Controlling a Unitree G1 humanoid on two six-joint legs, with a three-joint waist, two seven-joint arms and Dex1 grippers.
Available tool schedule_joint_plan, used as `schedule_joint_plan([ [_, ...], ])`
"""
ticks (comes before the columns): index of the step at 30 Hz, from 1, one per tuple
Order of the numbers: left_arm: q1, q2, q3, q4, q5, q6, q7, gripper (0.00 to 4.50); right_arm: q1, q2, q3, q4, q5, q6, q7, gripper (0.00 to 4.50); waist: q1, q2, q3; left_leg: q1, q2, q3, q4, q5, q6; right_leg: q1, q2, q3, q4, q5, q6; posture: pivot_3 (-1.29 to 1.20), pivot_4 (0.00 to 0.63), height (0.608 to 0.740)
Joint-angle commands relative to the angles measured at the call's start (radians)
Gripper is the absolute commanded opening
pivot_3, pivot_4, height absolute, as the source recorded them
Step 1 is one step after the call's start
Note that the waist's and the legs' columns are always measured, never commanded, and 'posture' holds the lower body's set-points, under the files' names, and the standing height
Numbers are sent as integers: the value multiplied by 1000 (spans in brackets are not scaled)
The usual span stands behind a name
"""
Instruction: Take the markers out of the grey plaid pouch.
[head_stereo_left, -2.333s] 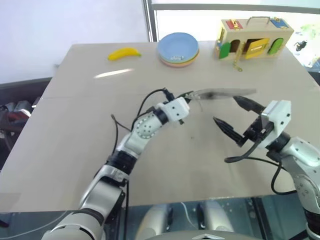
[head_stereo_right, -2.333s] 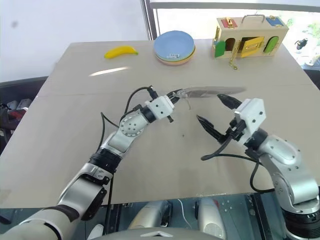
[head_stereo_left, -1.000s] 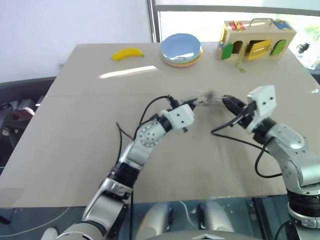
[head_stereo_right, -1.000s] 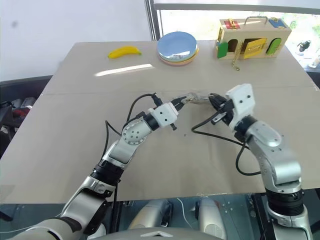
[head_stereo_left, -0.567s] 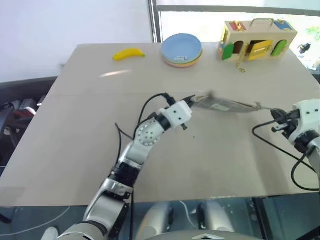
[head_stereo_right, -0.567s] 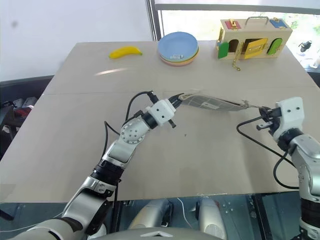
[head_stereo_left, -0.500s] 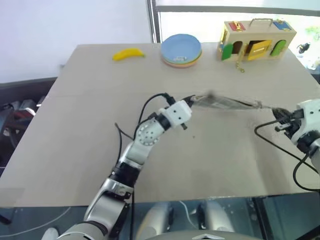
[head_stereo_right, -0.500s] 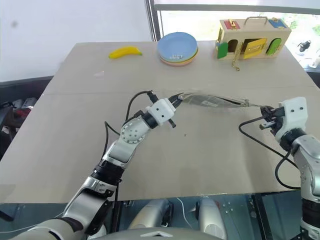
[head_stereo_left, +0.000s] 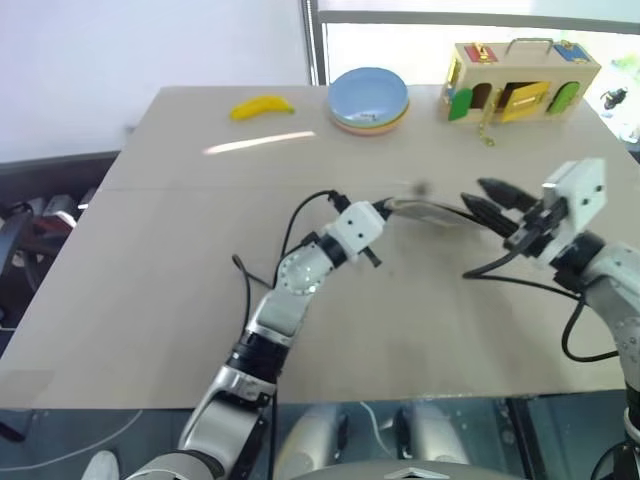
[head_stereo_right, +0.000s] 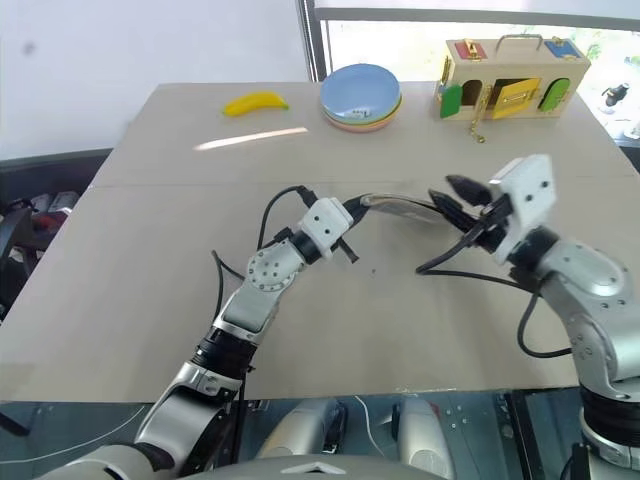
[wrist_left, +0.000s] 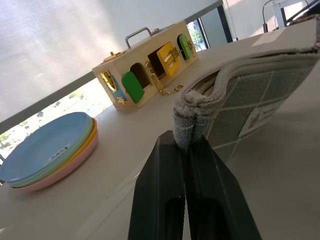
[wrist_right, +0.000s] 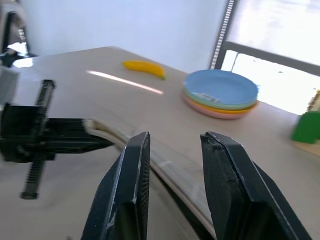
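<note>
Jaws of the left gripper (head_stereo_left: 385, 207), near the middle of the left eye view, are pinched tight on one end of the pouch (head_stereo_left: 428, 210), which is held off the table (head_stereo_left: 150, 270) and stretches toward the right gripper (head_stereo_left: 492, 200) at centre right, whose fingers stand parted at the pouch's far end with nothing seen gripped. The same is shown in the right eye view, where the pouch is seen almost edge-on, so it cannot be told whether it is unzipped, and no markers are visible. In the left wrist view the black fingers (wrist_left: 165, 195) are seen shut on the folded grey end of the pouch, its light grid lines and a white label in sight at the right of the frame. In the right wrist view the two fingers (wrist_right: 132, 185) are open, with the pouch's edge running from middle left down between them. The step would be done best if the left pinch were kept firm and the right fingers were led to the opening or zipper rather than the cloth. A banana (head_stereo_left: 262, 106), stacked plates (head_stereo_left: 368, 98) and a wooden lock box (head_stereo_left: 522, 78) are set along the far edge of the tan table, by a window.
</note>
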Motion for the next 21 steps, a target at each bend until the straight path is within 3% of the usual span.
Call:
schedule_joint_plan([
  [1, 13, -18, -7, -78, -22, 18, -8, 0, 2, -11, 49, 27, -81, -50, -4, 54, 0, 0, 0, 0, 0, 0, 0, 0, 0, 0, 0, 0, 0, 0, 0, 0, 150, 740],
  [12, 26, -21, -4, -113, -28, 52, -11, 0, 91, -31, 48, 177, -227, -173, 26, 54, -3, 0, 0, 0, 0, 0, 0, 0, 0, 0, 0, 0, 0, 0, 0, 0, 150, 740],
  [21, 23, -29, 5, -122, -41, 105, -8, 0, 105, -75, 120, 209, -398, -337, 46, 54, -2, 0, 0, 0, 0, 0, 0, 0, 0, 0, 1, 0, 0, 0, 0, 0, 150, 740],
])
